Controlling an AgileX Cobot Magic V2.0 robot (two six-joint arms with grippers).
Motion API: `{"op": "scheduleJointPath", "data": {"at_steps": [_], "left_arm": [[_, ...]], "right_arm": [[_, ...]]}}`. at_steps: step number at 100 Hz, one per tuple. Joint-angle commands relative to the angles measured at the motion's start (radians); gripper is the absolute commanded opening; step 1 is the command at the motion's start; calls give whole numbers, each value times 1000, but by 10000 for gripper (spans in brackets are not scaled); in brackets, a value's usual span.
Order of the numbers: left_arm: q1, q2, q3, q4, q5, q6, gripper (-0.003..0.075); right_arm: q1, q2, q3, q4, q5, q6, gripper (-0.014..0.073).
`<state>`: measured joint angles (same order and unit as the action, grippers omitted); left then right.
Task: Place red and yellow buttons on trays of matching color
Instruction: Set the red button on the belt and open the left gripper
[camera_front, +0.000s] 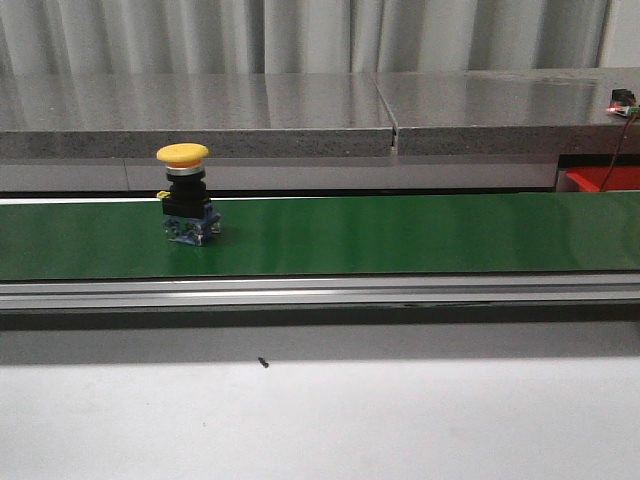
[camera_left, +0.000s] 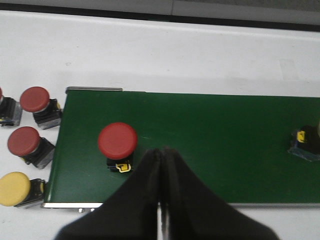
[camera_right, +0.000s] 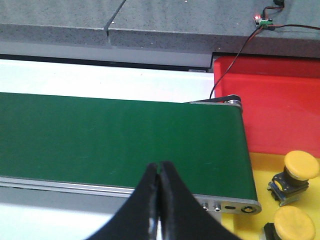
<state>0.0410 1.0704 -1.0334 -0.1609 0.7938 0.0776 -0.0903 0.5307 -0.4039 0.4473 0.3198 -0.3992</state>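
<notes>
Both grippers, left (camera_left: 161, 152) and right (camera_right: 158, 167), are pressed together over the belt (camera_front: 400, 235), the left one moving, the right one apparently waiting for its yellow button (camera_front: 184, 195) to reach the trays.

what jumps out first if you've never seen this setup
The long green belt, with a lone yellow button standing on its left part. In the left wrist view, a red button sits on the belt just ahead of the shut left gripper. At the belt's right end, a red tray adjoins a yellow tray holding yellow buttons.
</notes>
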Motion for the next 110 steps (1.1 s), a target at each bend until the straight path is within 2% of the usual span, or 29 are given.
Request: {"op": "scheduleJointPath", "data": {"at_steps": [1,29,85,110], "left_arm": [[-50,-47,4,-17,-45,1,-20],[-154,-186,149,-52,-50,1,-20],[-153,-640,366,-81,-38,1,-20],[-153,-696,373,-79,-18,1,-20]], "right_arm": [[0,-2,-27,3,-61,-5,-66],[0,-2,-27,3,-61,-5,-66],[0,-2,-27,4,-61,-5,-66],[0,-2,-27,27,-59,-5,-66]]}}
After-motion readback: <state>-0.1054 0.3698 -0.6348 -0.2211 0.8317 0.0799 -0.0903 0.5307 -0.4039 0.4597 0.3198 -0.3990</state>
